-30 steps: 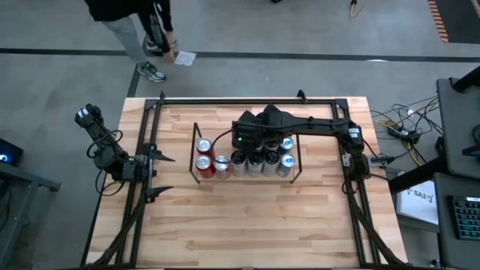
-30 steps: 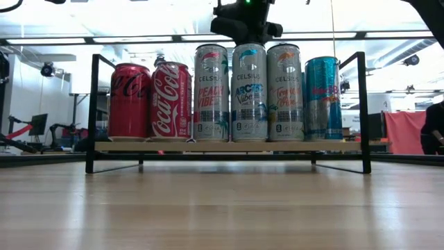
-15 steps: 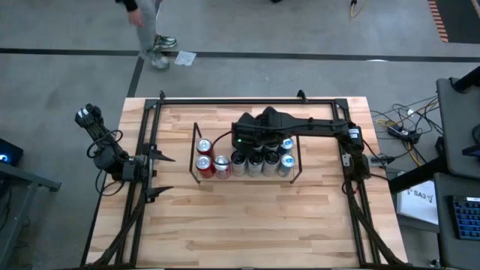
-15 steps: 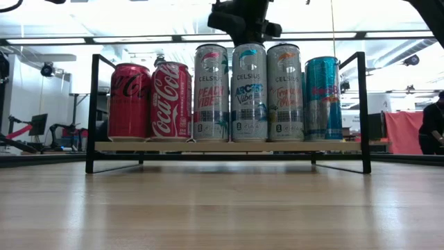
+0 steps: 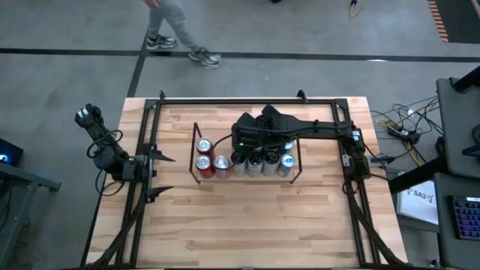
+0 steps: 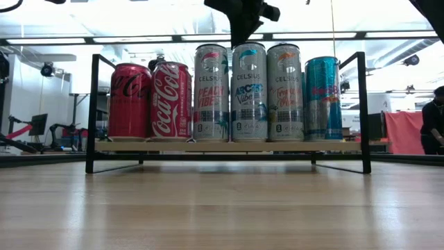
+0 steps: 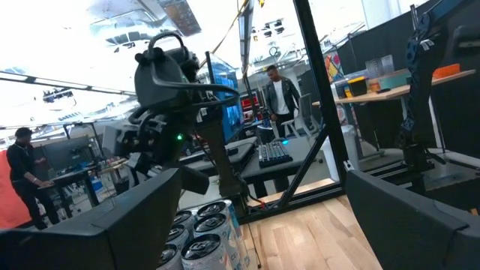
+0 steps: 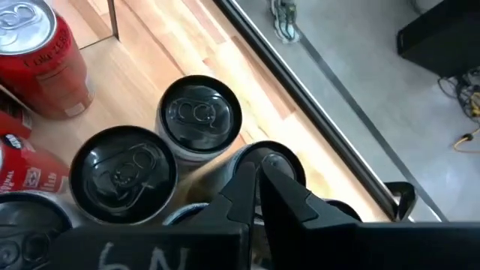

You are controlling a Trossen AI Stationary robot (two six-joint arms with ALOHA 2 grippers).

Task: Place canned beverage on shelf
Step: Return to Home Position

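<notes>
- The shelf point(image 6: 229, 146) stood about mid-table, a little toward the far side. Its long axis ran left to right, with a wire frame closing each end.
- Every can on it stood upright, long axis vertical, top up. The near row's labels faced the near edge.
- The near row read from left to right: two red cans point(image 6: 171, 101), three tall silver cans point(image 6: 211, 94), and one blue can point(image 6: 322, 97). They stood side by side, close or touching.
- Behind them a far red can point(image 5: 204, 145) stood at the left end and a blue-topped can point(image 5: 287, 144) at the right end. The arm hid the rest of the far row from above.
- The right arm point(image 5: 322, 129) reached in from the table's right side, across and above the shelf.
- The right gripper point(image 6: 239, 31) hung tip-down, close above the top of the middle silver can.
- Its fingers point(image 8: 289, 196) were pinched together with the tips meeting, and they held nothing.
- The left gripper point(image 5: 161, 174) waited at the table's left edge beside the black frame point(image 5: 142, 150) and pointed right toward the shelf. Its fingers were spread wide and it was empty.
- A person point(image 5: 176, 34) was on the floor beyond the table's far edge.
</notes>
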